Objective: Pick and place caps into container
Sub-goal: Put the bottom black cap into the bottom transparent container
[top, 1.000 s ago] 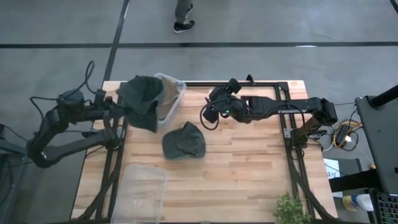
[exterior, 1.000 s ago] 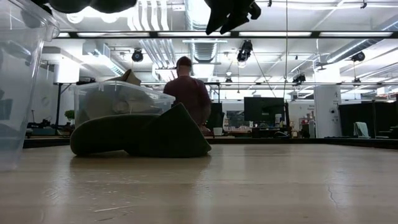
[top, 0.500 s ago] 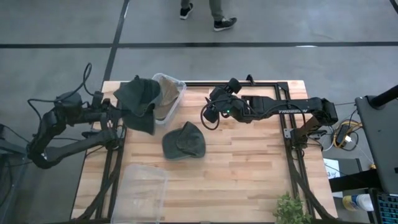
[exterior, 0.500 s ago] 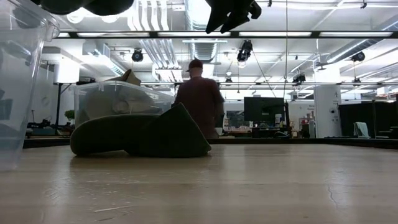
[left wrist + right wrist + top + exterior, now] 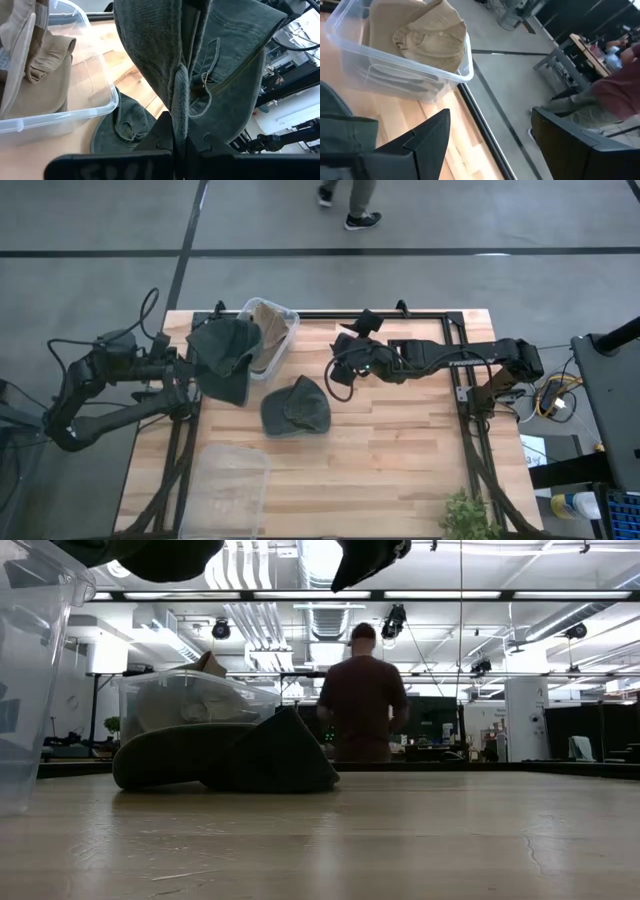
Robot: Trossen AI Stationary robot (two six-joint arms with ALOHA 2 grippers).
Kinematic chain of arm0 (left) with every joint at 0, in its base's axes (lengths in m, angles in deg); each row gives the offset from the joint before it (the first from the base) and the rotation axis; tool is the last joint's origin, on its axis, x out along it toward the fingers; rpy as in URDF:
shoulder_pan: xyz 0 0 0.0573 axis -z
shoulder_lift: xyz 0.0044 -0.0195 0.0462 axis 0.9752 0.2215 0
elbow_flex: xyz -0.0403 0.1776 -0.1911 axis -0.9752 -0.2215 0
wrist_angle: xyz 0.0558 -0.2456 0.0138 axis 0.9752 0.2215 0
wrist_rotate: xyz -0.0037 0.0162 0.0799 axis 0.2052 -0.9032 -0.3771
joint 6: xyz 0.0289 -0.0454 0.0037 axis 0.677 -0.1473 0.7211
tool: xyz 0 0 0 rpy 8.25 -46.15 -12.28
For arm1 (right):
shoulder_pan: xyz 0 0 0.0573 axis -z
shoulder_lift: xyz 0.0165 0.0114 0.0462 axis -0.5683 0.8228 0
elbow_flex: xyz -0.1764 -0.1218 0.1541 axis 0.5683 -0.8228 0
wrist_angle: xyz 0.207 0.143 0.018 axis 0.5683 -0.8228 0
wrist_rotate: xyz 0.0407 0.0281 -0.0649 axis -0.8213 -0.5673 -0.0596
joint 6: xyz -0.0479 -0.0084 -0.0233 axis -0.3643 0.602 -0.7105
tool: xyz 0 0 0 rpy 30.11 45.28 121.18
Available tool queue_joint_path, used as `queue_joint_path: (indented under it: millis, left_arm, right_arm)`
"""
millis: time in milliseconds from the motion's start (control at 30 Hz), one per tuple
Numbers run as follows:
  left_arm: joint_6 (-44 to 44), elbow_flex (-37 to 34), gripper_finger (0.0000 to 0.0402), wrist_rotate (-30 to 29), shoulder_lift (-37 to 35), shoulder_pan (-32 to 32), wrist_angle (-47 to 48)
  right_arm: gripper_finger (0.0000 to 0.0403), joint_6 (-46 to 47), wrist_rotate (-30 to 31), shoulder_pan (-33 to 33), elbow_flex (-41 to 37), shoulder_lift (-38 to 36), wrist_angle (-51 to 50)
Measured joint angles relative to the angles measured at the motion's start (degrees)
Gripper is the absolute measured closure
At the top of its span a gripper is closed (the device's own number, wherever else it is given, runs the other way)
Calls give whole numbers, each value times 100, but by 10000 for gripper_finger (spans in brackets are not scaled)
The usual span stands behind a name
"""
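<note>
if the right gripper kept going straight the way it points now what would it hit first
Probably the clear container holding tan caps: the open right gripper aims at its near corner. Depth is unclear, so it could pass above the rim.

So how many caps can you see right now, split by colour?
Dark olive green caps: 2, one held up by the left hand, one lying on the table.
Tan caps: at least 1, in the clear container; the pile hides any more.
Total: at least 3.
</note>
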Motion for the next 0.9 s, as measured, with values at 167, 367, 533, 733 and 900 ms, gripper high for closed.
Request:
queue_joint_path:
  millis: [167,367,533,733,900]
  left_arm:
    - [2,0,397,-2,0,0,10]
    - [9,0,397,-2,0,0,22]
    - [18,0,397,9,0,0,31]
    - [-194,0,397,175,0,0,294]
    - [-407,0,397,471,2,-1,569]
  right_arm:
    - [144,-469,-6,-78,-2,1,8]
    - [161,-1081,-178,-331,-4,5,17]
    - [166,-1419,-307,-465,-4,19,239]
    - [167,-2547,-1111,-664,-13,42,624]
    - [174,-2707,-1122,-823,-13,32,985]
